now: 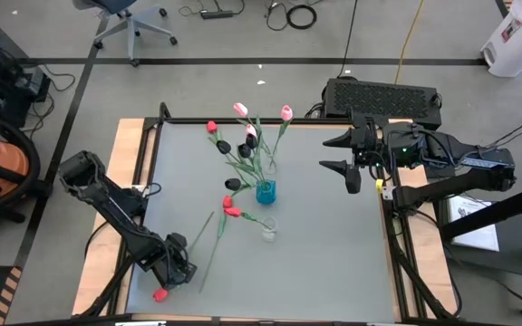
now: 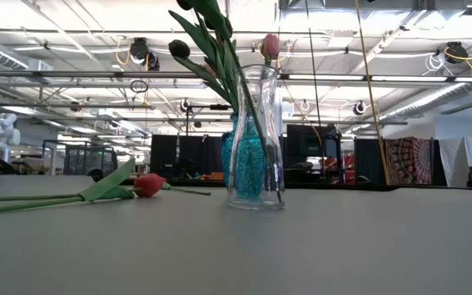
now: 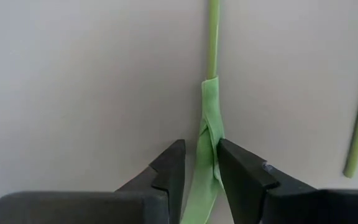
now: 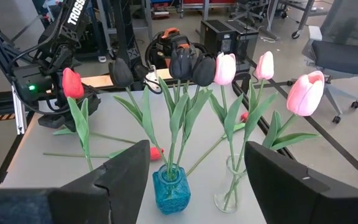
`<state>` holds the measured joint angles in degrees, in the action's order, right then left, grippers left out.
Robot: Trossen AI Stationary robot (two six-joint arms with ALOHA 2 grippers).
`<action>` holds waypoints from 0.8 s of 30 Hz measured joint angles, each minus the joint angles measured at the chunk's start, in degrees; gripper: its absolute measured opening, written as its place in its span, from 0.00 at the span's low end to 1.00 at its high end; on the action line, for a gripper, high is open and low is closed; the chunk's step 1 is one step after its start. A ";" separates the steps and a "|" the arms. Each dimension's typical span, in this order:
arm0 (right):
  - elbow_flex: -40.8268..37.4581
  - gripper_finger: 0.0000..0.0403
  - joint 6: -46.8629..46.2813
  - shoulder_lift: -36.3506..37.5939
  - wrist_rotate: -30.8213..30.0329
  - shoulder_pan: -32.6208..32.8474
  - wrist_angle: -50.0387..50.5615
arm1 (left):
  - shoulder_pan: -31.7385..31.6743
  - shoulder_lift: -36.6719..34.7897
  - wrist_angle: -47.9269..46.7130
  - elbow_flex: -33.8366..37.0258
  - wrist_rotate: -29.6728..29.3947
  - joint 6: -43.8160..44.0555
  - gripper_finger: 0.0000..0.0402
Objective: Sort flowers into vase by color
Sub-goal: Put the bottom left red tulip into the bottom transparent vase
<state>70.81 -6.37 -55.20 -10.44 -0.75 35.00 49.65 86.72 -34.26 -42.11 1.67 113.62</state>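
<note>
**Left gripper open around a tulip stem, three vases part-filled**

In the left wrist view only a stretch of green stem and leaf (image 3: pixel 207 143) shows; the flower's head is out of that view. The left gripper (image 3: pixel 201 167) has its fingers apart around this leaf-wrapped stem, low over the table (image 1: pixel 333 263) near its front left corner. From above, a red head (image 1: pixel 159 294) sits just beside that gripper, probably this tulip's, though the arm covers the join.

The low view cuts off the tops of the flowers in the vases, and the blue vase is half hidden behind a clear one.

The blue vase (image 1: pixel 265 192) stands near the table's middle and holds the black tulips (image 4: pixel 191 65) with leafy stems. A clear vase (image 1: pixel 268 232) stands just beside it and holds pink tulips (image 4: pixel 306 93). A red tulip (image 2: pixel 147 185) lies flat on the table by the vases, and another red one (image 4: pixel 72 83) stands up to one side in the right wrist view, in another clear vase.

The right gripper (image 1: pixel 344 158) hangs at the table's right edge, fingers apart, holding nothing.
</note>
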 joint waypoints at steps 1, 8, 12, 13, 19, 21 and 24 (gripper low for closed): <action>0.00 0.63 -0.02 0.00 0.00 -0.02 0.00 | 0.00 0.00 -0.32 0.00 -0.19 -0.01 0.25; 0.00 0.63 -0.01 0.00 0.01 0.00 0.00 | 0.00 0.00 -1.04 0.00 -0.48 -0.24 0.10; 0.00 0.63 -0.01 0.00 0.01 0.00 0.00 | 0.00 0.00 -1.07 0.00 -0.52 -0.37 0.02; 0.00 0.63 -0.01 0.00 0.01 -0.02 0.00 | 0.00 0.00 -1.07 0.00 -0.52 -0.33 0.02; 0.00 0.63 0.00 0.00 0.01 0.00 0.00 | 0.00 0.06 -2.27 -0.59 -0.63 0.04 0.03; 0.00 0.63 0.00 0.00 0.00 -0.02 0.00 | 0.00 0.07 -3.82 -1.15 -0.67 0.06 0.03; 0.00 0.63 0.00 0.00 0.01 -0.02 0.00 | 0.00 -0.42 -6.86 -2.57 -0.67 0.07 0.03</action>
<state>70.81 -6.37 -55.20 -10.43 -0.78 35.00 49.65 86.29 -41.12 -44.68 0.99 113.69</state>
